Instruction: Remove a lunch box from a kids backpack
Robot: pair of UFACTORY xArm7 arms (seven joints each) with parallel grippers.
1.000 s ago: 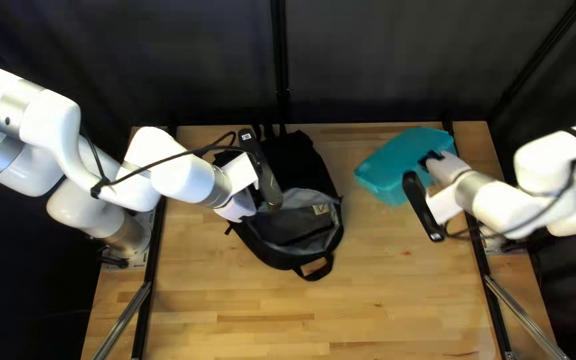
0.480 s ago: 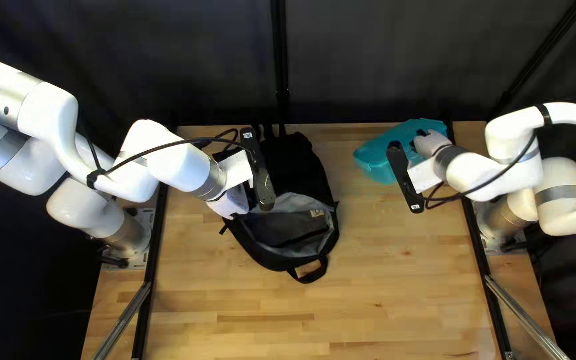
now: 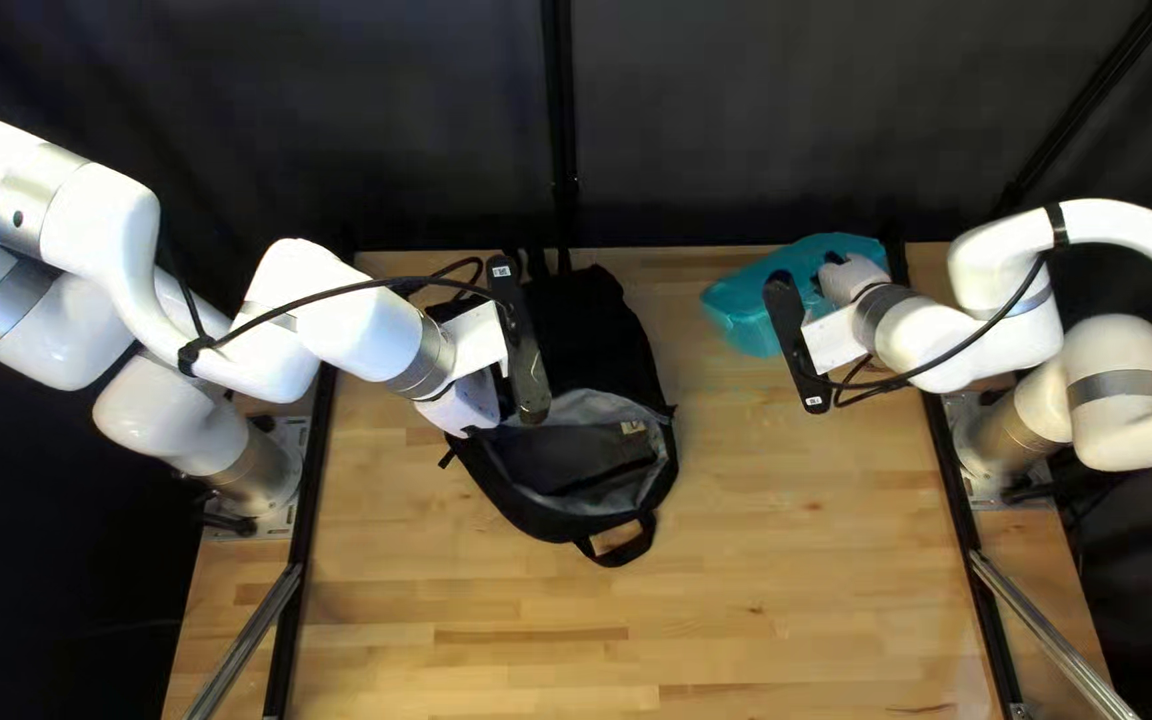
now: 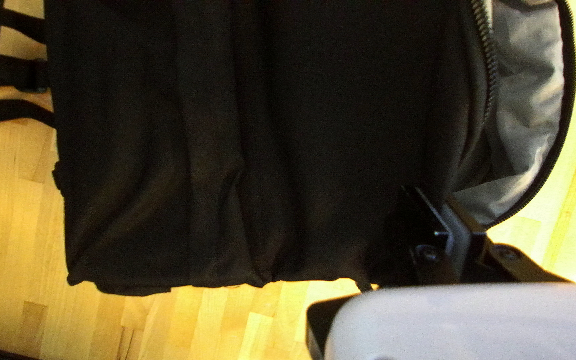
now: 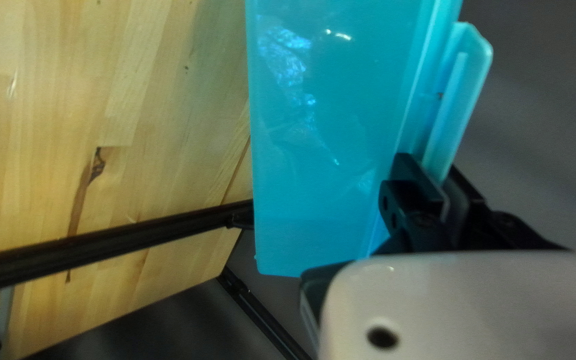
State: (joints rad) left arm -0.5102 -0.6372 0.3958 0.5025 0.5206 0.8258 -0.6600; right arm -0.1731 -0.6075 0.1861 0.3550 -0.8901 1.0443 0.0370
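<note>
1. On the black bar [image 3: 524, 358] at the end of the left arm [image 3: 343, 323] sits a small white label [image 3: 502, 271], near the end of the bar toward the dark curtain [image 3: 336, 120]; its dark marks are too small to read.
2. On the other black bar [image 3: 787, 327], at the end of the right arm [image 3: 936, 340], sits a similar white label [image 3: 812, 400], at the end toward the table's near edge; its marks are too small as well.
3. A small pale patch [image 3: 632, 427] is on the grey lining [image 3: 590, 407] of the backpack [image 3: 590, 320], illegible.
</note>
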